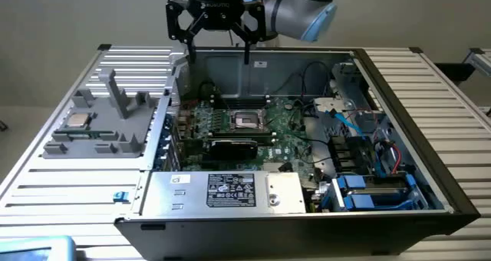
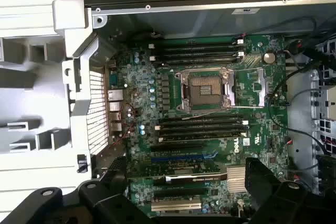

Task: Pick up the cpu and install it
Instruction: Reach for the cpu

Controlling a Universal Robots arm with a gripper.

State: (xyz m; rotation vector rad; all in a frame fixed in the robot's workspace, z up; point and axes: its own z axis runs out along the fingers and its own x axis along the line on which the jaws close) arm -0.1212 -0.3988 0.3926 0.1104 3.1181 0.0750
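Where the open computer case [image 1: 268,238] comes nearest in the exterior view, a silver power supply [image 1: 230,191] with a printed label is seen. Blue drive brackets [image 1: 360,192] are seen toward the exterior view's right.

Farther back, on the exterior view's left, a grey moulded holder [image 1: 107,140] is set on the slatted surface [image 1: 69,186], just beside the case wall. The cpu [image 1: 79,121] is laid flat in a recess of that holder. It is a small square chip with a shiny silver-tan metal top, edged by a thin darker rim. A long green memory stick [image 1: 77,135] is laid just in front of it.

Inside the case the green motherboard [image 1: 284,140] is exposed, and its black socket [image 1: 247,120] with a metal frame is seen uncovered.

The claw [image 1: 218,58] is held above the motherboard in the case, pointed downward. Its two black fingers [image 1: 247,51] are spread wide and empty, well apart from the cpu. Behind it, the arm's grey and blue wrist joint [image 1: 303,8] is bent toward the exterior view's right.
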